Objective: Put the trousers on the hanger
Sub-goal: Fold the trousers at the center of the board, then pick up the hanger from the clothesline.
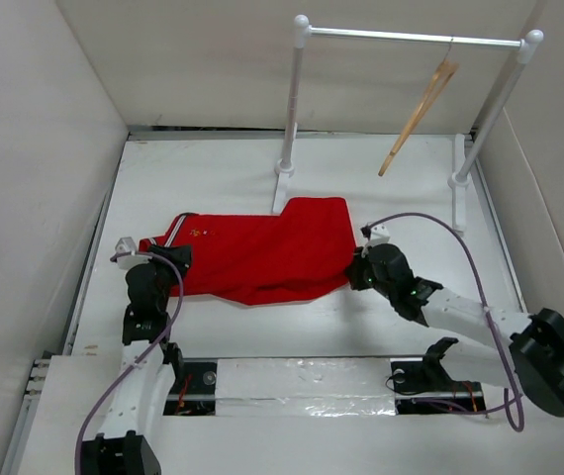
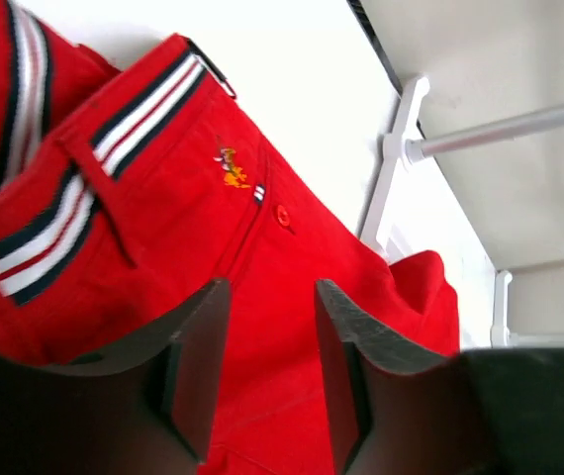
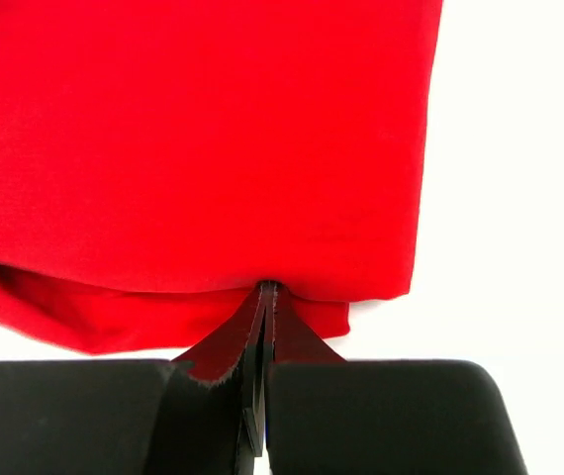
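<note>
top view: the trousers (image 1: pixel 262 255) lie folded flat in the middle of the table (image 1: pixel 203 178), waistband toward its left edge. The hanger (image 1: pixel 419 114) hangs tilted on the rail (image 1: pixel 411 38) by the far right corner.
left wrist view: the clearest view of the emblem (image 2: pixel 233 173), button (image 2: pixel 282 218) and striped waistband (image 2: pixel 124 139).
left gripper (image 2: pixel 272 297): jaws about a third apart over the waistband end, contact unclear.
right gripper (image 3: pixel 267 292): fingers pressed together at the trousers' right edge, possibly nipping the fold.
count: one pair of trousers, one hanger, one rail, two grippers.
</note>
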### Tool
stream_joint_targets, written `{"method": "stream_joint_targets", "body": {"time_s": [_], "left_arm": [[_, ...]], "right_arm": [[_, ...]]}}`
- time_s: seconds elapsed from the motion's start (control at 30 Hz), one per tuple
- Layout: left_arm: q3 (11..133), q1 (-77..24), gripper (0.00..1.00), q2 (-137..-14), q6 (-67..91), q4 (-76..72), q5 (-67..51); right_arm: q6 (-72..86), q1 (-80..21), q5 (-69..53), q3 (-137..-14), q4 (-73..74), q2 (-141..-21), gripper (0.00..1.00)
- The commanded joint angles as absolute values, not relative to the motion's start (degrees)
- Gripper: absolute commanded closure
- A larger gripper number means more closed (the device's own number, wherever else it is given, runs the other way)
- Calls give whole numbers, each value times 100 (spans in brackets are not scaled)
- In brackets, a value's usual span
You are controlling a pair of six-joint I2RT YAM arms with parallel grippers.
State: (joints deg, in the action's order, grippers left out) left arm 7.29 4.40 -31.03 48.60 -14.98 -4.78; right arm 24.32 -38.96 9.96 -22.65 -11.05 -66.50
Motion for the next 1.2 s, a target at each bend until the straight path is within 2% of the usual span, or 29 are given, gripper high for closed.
{"method": "stream_joint_targets", "body": {"time_s": [0.0,0.03,0.1,0.13,0.17,0.37,0.5,0.57,0.63,0.7,0.8,0.83,0.9,0.97,1.0,1.03,1.07,1.17], "left_arm": [[941,326,64,-3270,4658,-1739,-825],[940,325,74,-3278,4650,-1923,-852],[1010,115,85,-3296,4580,-2126,-957],[1037,62,96,-3383,4562,-2327,-1010],[1133,9,100,-3462,4544,-2433,-1202],[1476,-377,100,-4455,4448,-3146,-1783],[1704,-1228,100,-5009,4132,-3296,-1373],[2010,-2042,100,-5351,3860,-3252,-795],[2240,-2581,100,-5702,3675,-3243,-371],[2574,-3154,100,-6044,3411,-3296,-62],[2865,-3322,100,-6371,3261,-3541,-149],[2909,-3322,100,-6563,3235,-3673,-236],[3041,-3392,100,-6714,3112,-3805,-456],[3233,-3576,100,-6881,2963,-3806,-475],[3269,-3682,100,-6899,2884,-3780,-361],[3278,-3944,100,-6873,2726,-3744,-265],[3261,-4094,100,-6830,2620,-3762,-168],[3138,-4534,100,-6487,2260,-3709,158]], "right_arm": [[1881,-3954,581,-2645,-511,-6013,100],[1872,-4007,554,-2724,-458,-5881,100],[1890,-4061,650,-2777,-623,-5696,100],[1864,-4061,798,-2864,-702,-5704,100],[1794,-3921,878,-2935,-773,-5817,100],[1792,-3437,658,-3551,-1353,-7695,100],[2249,-3437,642,-2903,-2177,-8051,100],[2538,-3620,632,-2533,-2407,-7859,100],[2671,-3901,1008,-2163,-2401,-7157,100],[2628,-3972,1203,-2293,-1422,-6116,100],[2243,-3973,1467,-2986,-348,-5127,100],[2119,-3973,1650,-3449,-125,-4654,97],[1707,-3903,1888,-3987,497,-4361,86],[1234,-3736,2196,-4820,702,-4350,77],[1109,-3466,2302,-5112,868,-4446,77],[994,-3280,2338,-5411,957,-4752,81],[741,-3087,2251,-5997,1002,-4938,100],[414,-2480,2171,-6748,1099,-5727,100]]}}
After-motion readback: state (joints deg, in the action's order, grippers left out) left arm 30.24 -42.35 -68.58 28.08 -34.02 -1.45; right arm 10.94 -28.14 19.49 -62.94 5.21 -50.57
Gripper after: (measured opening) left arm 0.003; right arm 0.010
